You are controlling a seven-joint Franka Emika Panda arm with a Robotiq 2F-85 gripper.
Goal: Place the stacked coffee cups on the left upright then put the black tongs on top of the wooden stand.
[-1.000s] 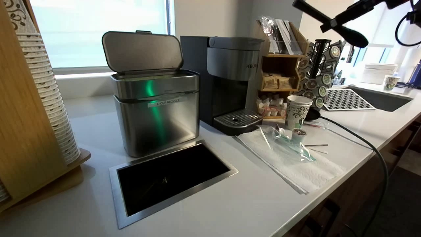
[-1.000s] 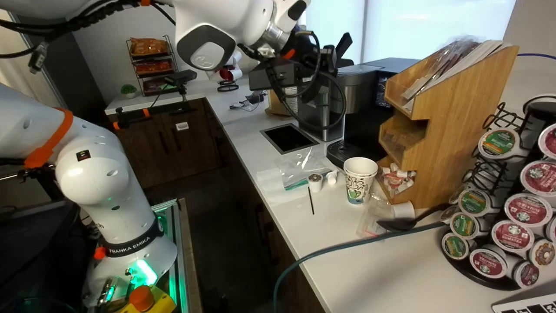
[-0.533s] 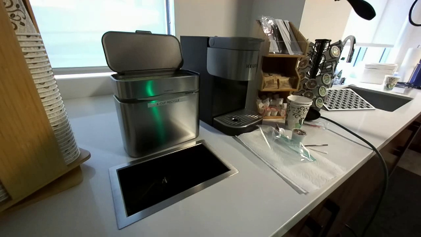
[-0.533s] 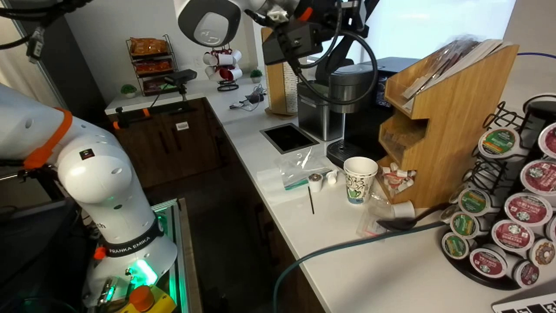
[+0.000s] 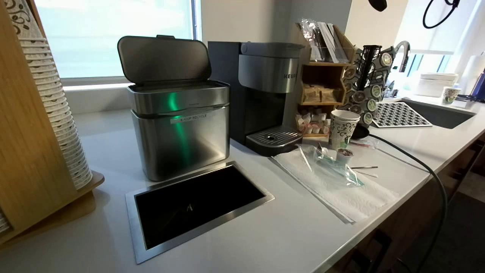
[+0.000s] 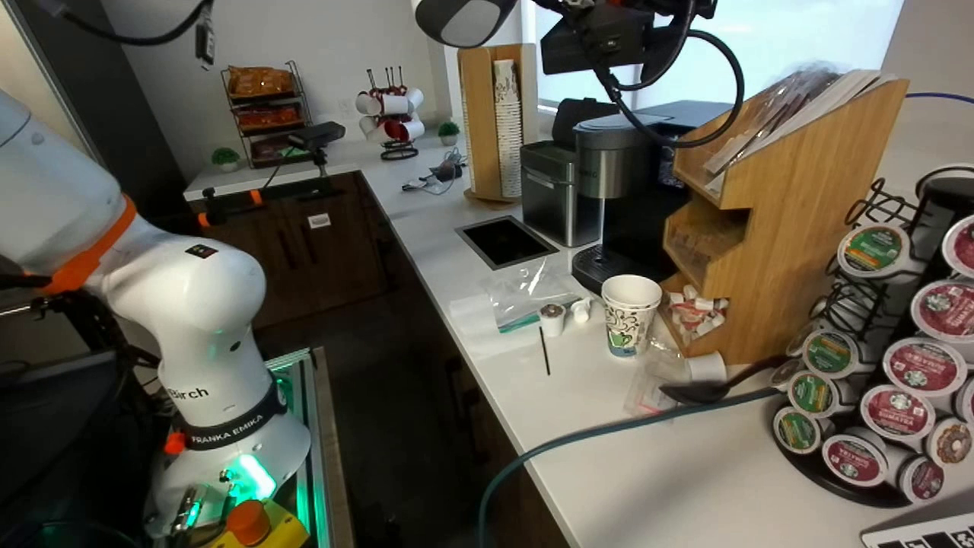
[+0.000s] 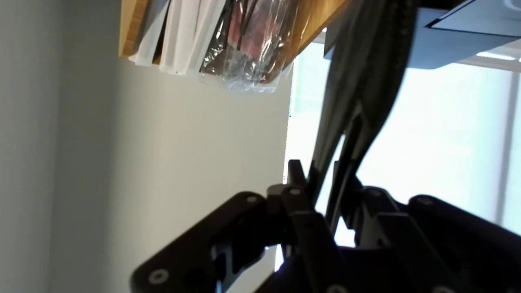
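Note:
Black tongs [image 7: 368,69] stretch up through the wrist view, their two long arms passing between the fingers of my gripper [image 7: 321,175], which is shut on them. A dark rounded tip of the tongs [image 5: 378,4] shows at the top edge of an exterior view; the gripper itself shows in part at the top of the other exterior view. The wooden stand [image 6: 814,228], with packets in its sloped top, stands on the counter; its edge [image 7: 317,18] appears at the top of the wrist view. Printed stacked coffee cups [image 6: 631,320] stand upright beside the stand, apart from the gripper.
A coffee machine [image 6: 616,164] and a steel bin [image 5: 182,129] with its lid up stand beyond the stand. A pod carousel [image 6: 875,365] is on its near side. A dark cable [image 6: 609,438] crosses the counter, near a small tipped cup [image 6: 708,367] and a plastic bag [image 6: 533,285].
My arm has risen and swung toward the stand, with the tongs still in the gripper. The tongs have almost left the top of an exterior view. The cups and stand have stayed put.

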